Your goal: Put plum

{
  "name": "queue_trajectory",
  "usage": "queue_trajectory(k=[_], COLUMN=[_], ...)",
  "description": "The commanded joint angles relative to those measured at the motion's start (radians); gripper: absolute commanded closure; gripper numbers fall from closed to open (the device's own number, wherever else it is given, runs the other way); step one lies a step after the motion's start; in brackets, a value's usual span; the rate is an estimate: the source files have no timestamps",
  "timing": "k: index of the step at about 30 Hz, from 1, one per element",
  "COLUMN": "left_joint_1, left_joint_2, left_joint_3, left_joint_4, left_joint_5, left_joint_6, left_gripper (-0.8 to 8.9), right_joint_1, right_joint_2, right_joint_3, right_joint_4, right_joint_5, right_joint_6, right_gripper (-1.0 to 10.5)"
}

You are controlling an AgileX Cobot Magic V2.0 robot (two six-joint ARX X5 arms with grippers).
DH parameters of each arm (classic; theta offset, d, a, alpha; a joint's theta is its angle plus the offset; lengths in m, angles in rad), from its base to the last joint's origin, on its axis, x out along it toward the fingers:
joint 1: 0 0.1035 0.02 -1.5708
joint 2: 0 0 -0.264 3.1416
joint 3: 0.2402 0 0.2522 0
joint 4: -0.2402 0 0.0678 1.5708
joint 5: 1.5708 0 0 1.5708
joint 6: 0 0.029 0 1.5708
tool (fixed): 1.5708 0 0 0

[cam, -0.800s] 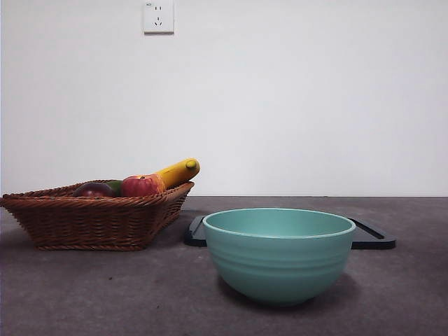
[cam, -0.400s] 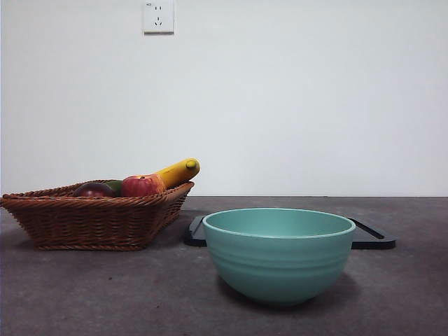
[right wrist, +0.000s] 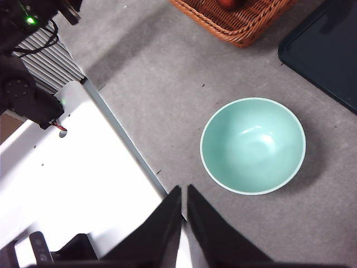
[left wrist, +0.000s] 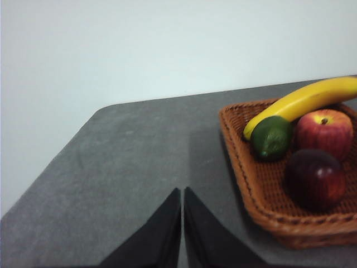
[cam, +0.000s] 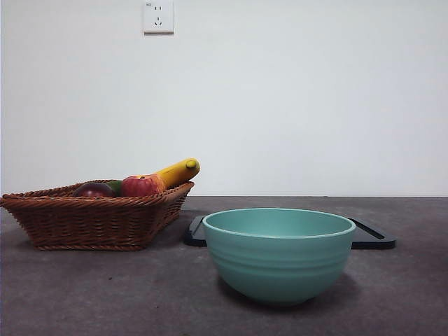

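Presently unstarted: plum (left wrist: 315, 178) lies in basket (left wrist: 251, 184), left side of front view; bowl (cam: 278, 253) empty; left gripper (left wrist: 182, 192) and right gripper (right wrist: 183, 190) fingers together, holding nothing.

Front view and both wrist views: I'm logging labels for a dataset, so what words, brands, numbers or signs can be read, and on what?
None: no readable text in any view.
Wall socket: only plug holes; a tiny mark at its corner is too small to read.
Bowl, basket, tray, fruit: unmarked.
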Motion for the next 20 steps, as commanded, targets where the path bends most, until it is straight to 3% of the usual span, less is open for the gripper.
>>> queue_trajectory(k=[1, 10, 20], left_joint_1=[0.005, 0.009, 0.009], left_joint_2=[-0.023, -0.036, -0.036], left_joint_3=[-0.020, -0.037, -0.037], left_joint_4=[-0.011, -0.140, -0.137], left_joint_5=[-0.006, -0.006, -0.006], left_joint_6=[0.005, 0.000, -0.003], left_gripper=[8.06, 8.06, 8.06], right_joint_1=[0.006, 0.006, 0.006], right_joint_2=[0.007, 0.007, 0.007], right_joint_3=[0.012, 0.012, 0.012], right_joint_4=[0.008, 0.008, 0.008], right_joint_5=[-0.003, -0.003, -0.003], right_joint_6=[-0.008, -0.008, -0.008], right_gripper=[9.4, 9.4, 9.4])
